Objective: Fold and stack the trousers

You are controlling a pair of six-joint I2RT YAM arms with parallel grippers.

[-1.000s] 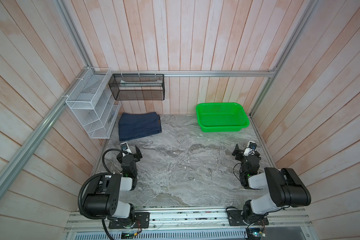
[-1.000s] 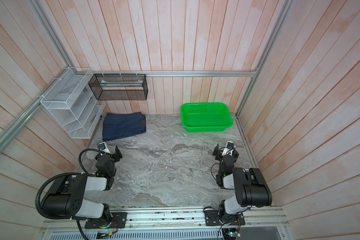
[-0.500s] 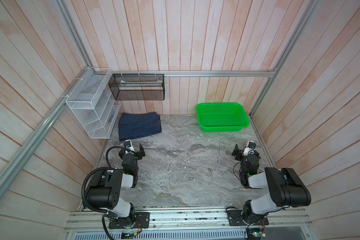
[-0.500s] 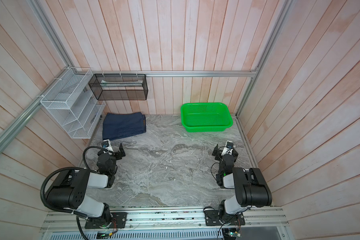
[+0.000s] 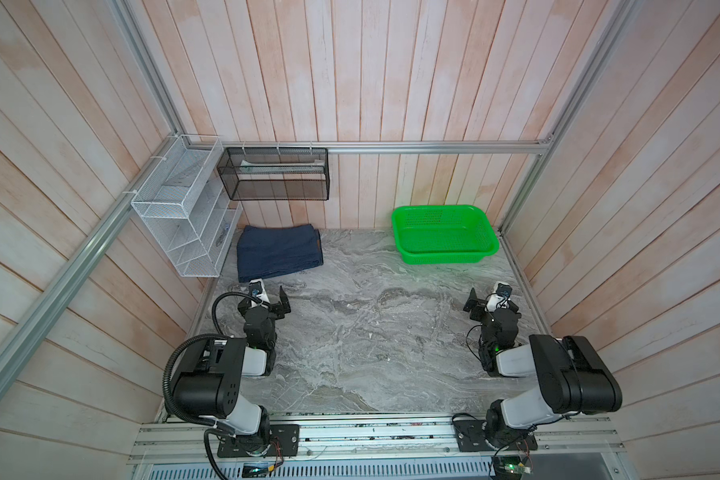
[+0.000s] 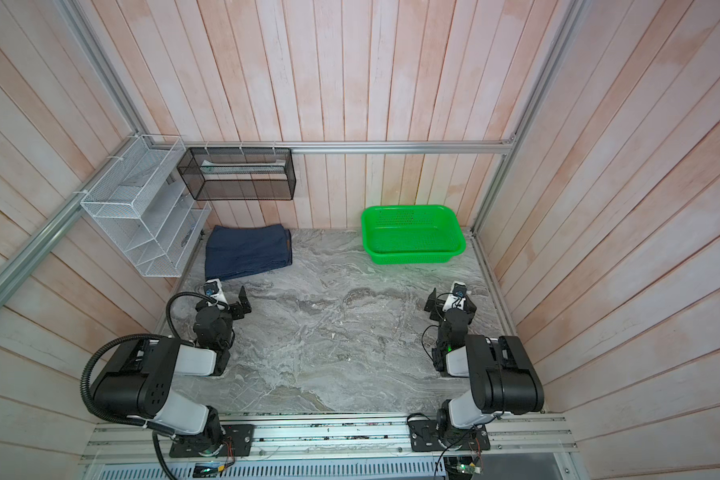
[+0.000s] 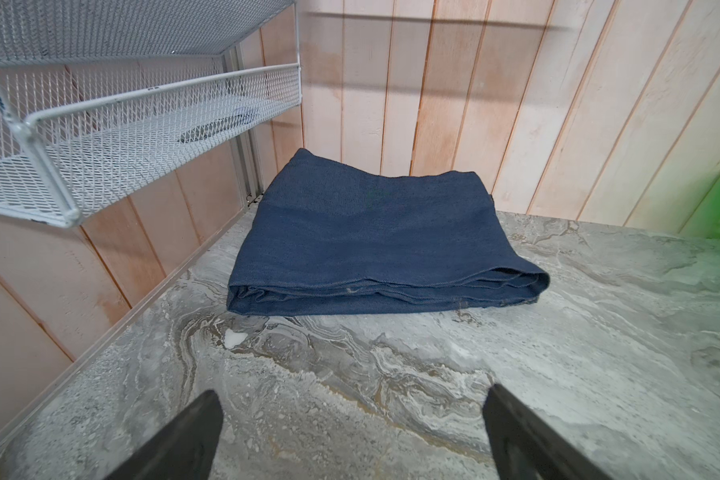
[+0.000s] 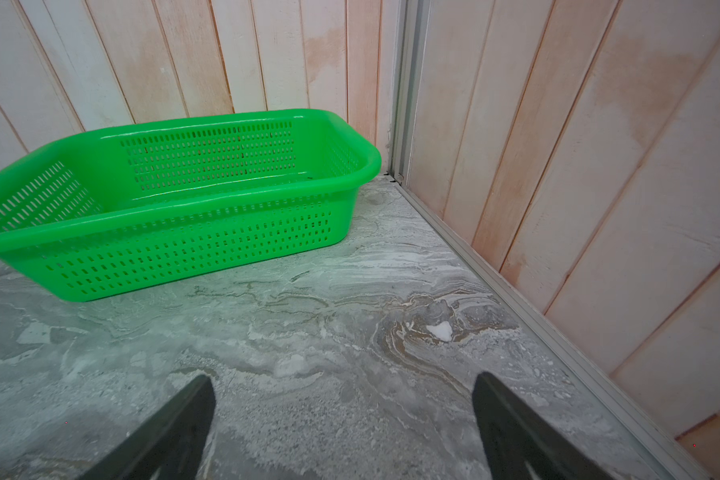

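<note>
Pale, pink-washed plank walls (image 5: 391, 75) fill the top and both sides of both top views, edged by aluminium frame rails (image 5: 433, 147). Below centre lies a grey marble-patterned tabletop (image 5: 371, 340), evenly lit. At centre left a white wire shelf rack (image 5: 175, 208) hangs on the side wall, with a black mesh basket (image 5: 275, 183) just right of it. A green plastic basket (image 5: 441, 258) sits right of centre.

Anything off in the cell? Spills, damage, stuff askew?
Nothing stands out. The trousers lie folded near the white rack, the green basket sits upright and empty, and the left gripper and right gripper are open.
</note>
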